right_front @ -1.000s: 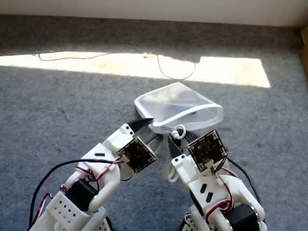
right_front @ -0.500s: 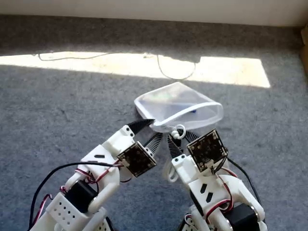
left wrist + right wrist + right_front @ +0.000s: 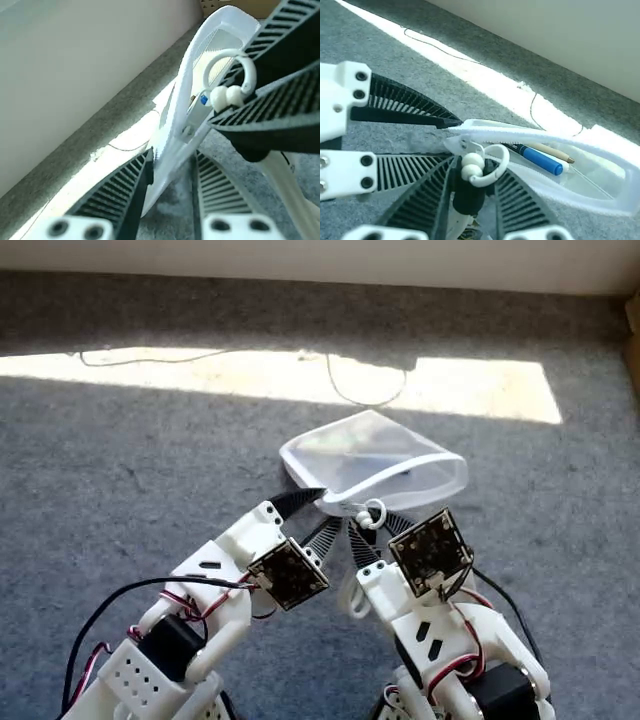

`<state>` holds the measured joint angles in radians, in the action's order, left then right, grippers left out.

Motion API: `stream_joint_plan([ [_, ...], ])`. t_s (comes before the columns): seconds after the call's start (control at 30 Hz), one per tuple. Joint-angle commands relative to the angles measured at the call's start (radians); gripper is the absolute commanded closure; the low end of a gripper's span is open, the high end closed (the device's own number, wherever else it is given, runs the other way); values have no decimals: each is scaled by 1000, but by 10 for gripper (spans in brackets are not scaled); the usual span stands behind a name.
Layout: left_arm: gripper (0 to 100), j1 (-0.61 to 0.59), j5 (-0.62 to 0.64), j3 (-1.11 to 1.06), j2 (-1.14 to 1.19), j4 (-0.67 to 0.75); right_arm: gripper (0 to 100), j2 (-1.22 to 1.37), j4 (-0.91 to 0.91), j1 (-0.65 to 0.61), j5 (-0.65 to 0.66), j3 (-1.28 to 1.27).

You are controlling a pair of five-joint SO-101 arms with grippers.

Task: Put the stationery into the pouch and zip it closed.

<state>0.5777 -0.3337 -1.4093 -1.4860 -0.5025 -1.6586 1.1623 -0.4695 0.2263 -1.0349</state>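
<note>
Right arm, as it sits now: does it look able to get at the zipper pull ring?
Probably yes. The zipper pull ring sits right at the right gripper with nothing between them; the left gripper straddles the pouch end just beside it, close but off to one side.

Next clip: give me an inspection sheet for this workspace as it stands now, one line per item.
Surface: grey carpet, crossed by a sunlit strip.
Job's things: translucent pouch, mouth unzipped; blue pen and tan pencil-like item inside; zipper pull at the near end.
Clutter: nothing seen.
Grippers: left gripper open, straddling the pouch's end; right gripper shut on the zipper pull.
Cables: thin cable across the sunlit strip; black wire looping off the left arm.
Surroundings: pale wall behind.
</note>
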Motion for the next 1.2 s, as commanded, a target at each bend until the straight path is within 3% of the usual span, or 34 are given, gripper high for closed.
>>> stream_joint_plan([
  [0.0,880,8,-9,41,73,43,991,-4,-35,10,-9,12],
  [0.27,880,5,-11,134,248,43,991,-4,-35,10,-9,12],
  [0.6,886,15,-8,124,168,29,991,-4,-35,10,-8,12],
  [0.8,997,16,-11,127,156,12,991,-4,-35,10,-8,13],
  [1.17,993,16,-8,131,156,-54,991,-4,-44,19,-8,19],
])
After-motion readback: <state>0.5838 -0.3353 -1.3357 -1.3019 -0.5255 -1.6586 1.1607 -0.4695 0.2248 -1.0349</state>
